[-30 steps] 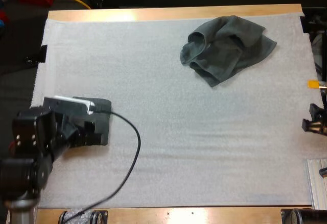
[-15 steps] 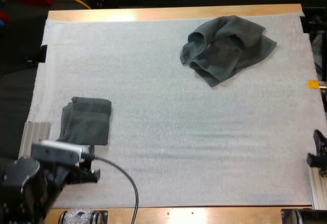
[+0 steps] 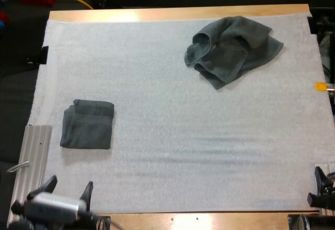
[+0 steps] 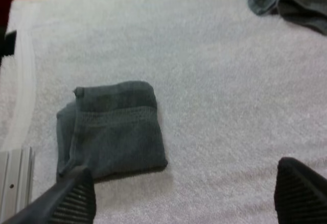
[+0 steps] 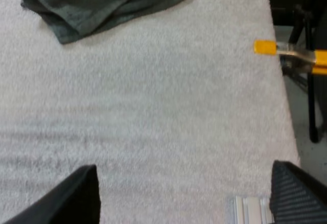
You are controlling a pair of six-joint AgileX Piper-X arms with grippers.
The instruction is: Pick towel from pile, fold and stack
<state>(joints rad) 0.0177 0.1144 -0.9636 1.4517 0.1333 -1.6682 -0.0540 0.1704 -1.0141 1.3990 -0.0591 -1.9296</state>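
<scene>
- One folded towel (image 3: 87, 124) lies as a neat square near the left side of the white mat (image 3: 167, 151). It reads as a fold finished and set down, the start of a stack.
- One crumpled towel (image 3: 230, 49) lies heaped at the far right of the mat, well apart from the folded one. As I judge it, this is what is left: pick it up, fold it, and lay it on the folded square.
- The left gripper (image 4: 185, 188) hangs at the near edge of the mat, just short of the folded towel, with its fingers spread wide and nothing between them.
- The right gripper (image 5: 186, 196) sits at the near right corner of the mat, its fingers also spread and empty, with the crumpled towel well beyond it.
- So I would put the task roughly halfway, with neither arm on a towel right now.
- No bin or tray is in play: both towels rest directly on the mat, and the folded one has nothing on top of it.
</scene>
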